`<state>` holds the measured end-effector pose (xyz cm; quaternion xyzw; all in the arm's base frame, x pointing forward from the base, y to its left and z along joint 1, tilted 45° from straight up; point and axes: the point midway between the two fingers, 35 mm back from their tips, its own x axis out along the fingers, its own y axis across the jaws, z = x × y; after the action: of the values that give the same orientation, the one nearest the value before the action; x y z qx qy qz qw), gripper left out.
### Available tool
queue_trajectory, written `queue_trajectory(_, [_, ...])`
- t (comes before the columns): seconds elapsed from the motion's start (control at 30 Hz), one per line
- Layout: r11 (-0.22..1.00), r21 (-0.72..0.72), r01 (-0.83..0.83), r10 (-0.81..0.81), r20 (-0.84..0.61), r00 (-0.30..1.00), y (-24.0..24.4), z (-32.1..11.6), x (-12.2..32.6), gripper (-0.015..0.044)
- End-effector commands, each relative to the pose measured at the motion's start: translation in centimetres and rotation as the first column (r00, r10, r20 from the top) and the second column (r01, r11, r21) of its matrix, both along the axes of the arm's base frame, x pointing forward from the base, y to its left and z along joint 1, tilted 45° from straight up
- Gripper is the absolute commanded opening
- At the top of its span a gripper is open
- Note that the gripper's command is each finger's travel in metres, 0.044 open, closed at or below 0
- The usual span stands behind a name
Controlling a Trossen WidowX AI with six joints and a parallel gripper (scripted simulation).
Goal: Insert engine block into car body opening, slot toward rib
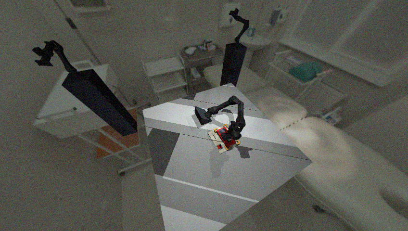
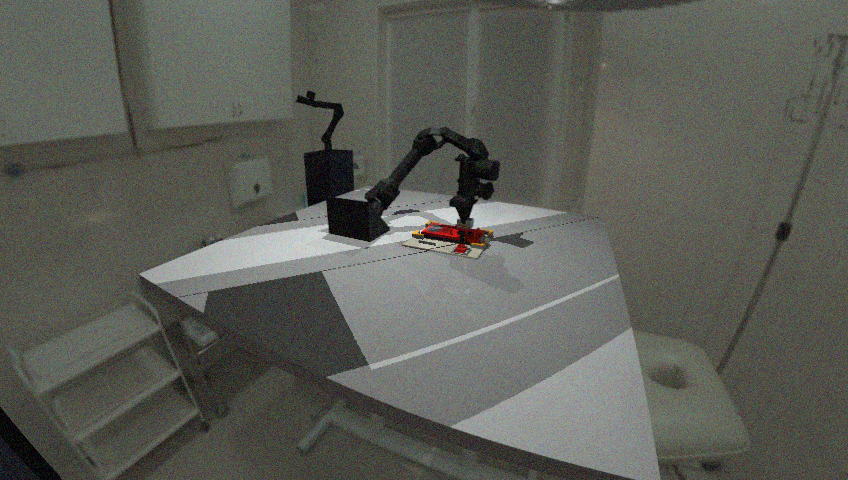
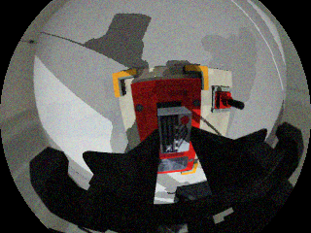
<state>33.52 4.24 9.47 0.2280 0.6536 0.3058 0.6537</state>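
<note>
The red car body point(image 1: 222, 132) point(image 2: 440, 231) point(image 3: 146, 116) lies flat on a cream board point(image 1: 214, 136) point(image 2: 419, 243) point(image 3: 221, 78), between yellow corner brackets. My gripper point(image 2: 464, 218) point(image 3: 173, 131) is shut on the grey engine block point(image 2: 465, 223) point(image 3: 174, 127) and points down over the car body. The block's slotted face and a red round mark show in the wrist view. A light grey strip of the opening point(image 3: 169, 104) shows just past the block. The block's top stands above the body; its underside and the rib are hidden, so I cannot tell its depth.
A red part with a black lever point(image 3: 236, 104) stands on the board beside the car body. The arm's black base point(image 1: 202, 115) point(image 2: 357, 218) stands on the table point(image 1: 200, 168) point(image 2: 428, 309). Other arms on tall pedestals point(image 1: 98, 100) point(image 1: 233, 62) stand beyond the table.
</note>
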Motion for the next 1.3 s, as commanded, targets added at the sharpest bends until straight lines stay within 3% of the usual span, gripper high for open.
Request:
queue_trajectory(0.0, [1.000,0.003,0.011,-0.011,-0.005,1.000,0.00,0.03,0.11,0.0160])
queue_trajectory(1.27, [1.000,0.003,0.009,-0.009,-0.004,1.000,0.27,-0.24,0.20,0.0160])
